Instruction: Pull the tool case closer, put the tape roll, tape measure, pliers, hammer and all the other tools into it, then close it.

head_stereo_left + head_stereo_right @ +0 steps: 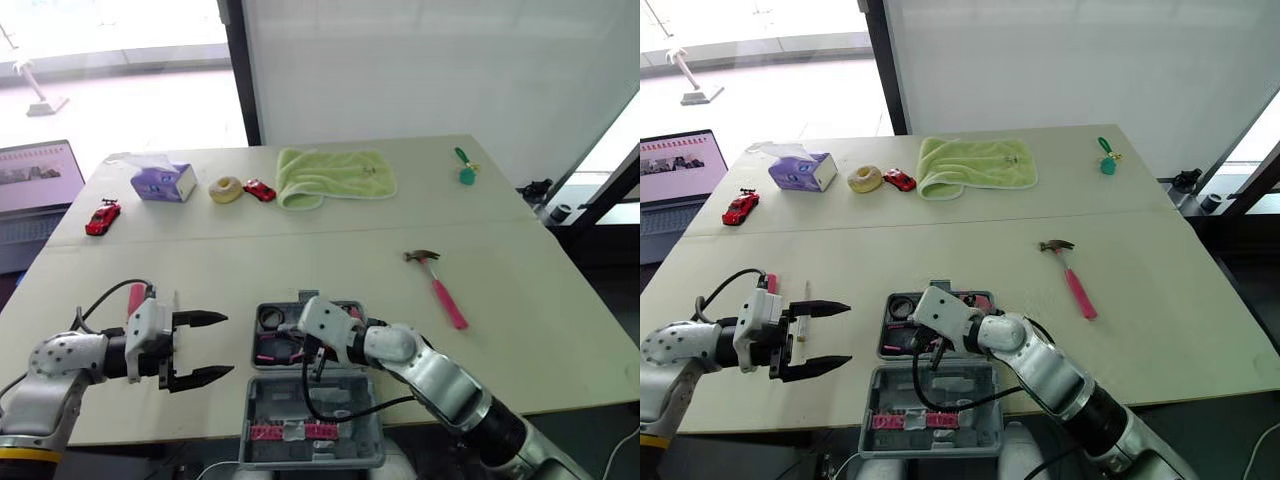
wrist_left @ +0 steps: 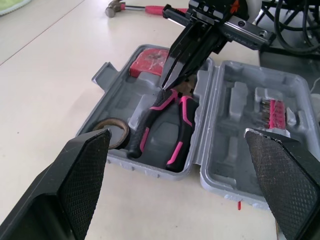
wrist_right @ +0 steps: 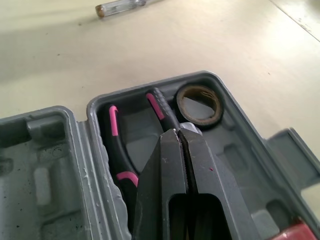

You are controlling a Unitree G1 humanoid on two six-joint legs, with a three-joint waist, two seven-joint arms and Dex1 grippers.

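The grey tool case [image 1: 345, 400] lies open at the table's front edge, lid towards me. In its tray are a dark tape roll [image 2: 112, 131], pink-and-black pliers [image 2: 172, 125] and a red tape measure [image 2: 150, 61]. My right gripper [image 1: 318, 375] is shut, tips pointing down at the pliers' head [image 3: 185, 129]. Left of the case, my left gripper [image 1: 228, 345] hovers open and holds nothing. The pink-handled hammer [image 1: 440, 285] lies on the table to the right. A clear-handled screwdriver [image 1: 806, 300] lies by the left gripper.
Along the back of the table are a tissue box [image 1: 163, 182], a beige roll [image 1: 226, 189], two red toy cars [image 1: 260, 190] [image 1: 102, 217], a green cloth [image 1: 335, 175] and a small green object [image 1: 465, 170]. A laptop [image 1: 35, 180] stands off to the left.
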